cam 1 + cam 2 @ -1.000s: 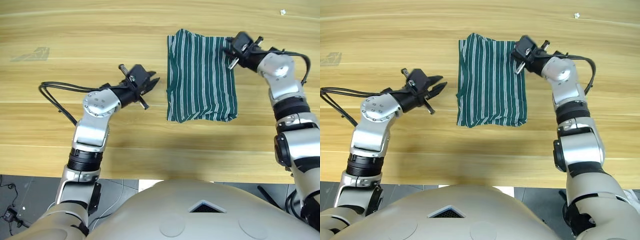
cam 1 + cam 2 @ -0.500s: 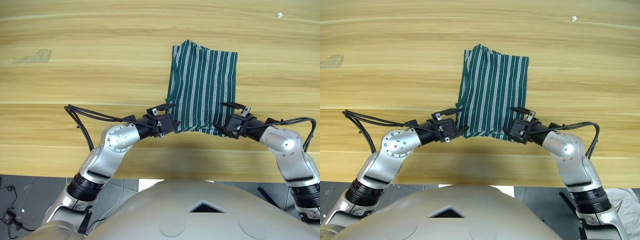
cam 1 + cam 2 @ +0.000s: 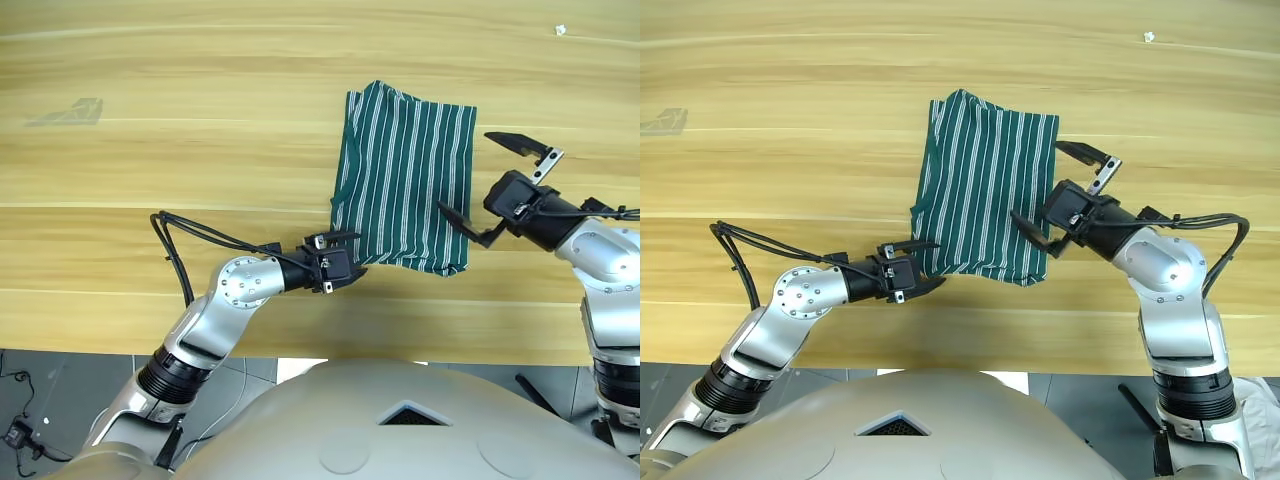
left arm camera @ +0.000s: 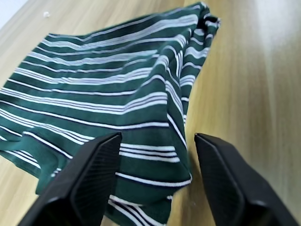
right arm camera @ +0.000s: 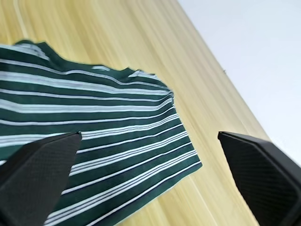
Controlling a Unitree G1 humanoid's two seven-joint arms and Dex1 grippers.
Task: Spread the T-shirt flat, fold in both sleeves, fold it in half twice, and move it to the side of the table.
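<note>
Done: T-shirt lies folded compact.
Left: we judge only the move aside.
Pincers: left gripper and right gripper gape, empty.

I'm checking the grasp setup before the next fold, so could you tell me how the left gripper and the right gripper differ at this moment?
The left gripper sits at the near left corner of the folded T-shirt, with that corner between its fingers; the right gripper is beside the shirt's right edge, farther up the table. The right gripper's fingers are spread much wider than the left gripper's. Both are open and hold nothing.
</note>
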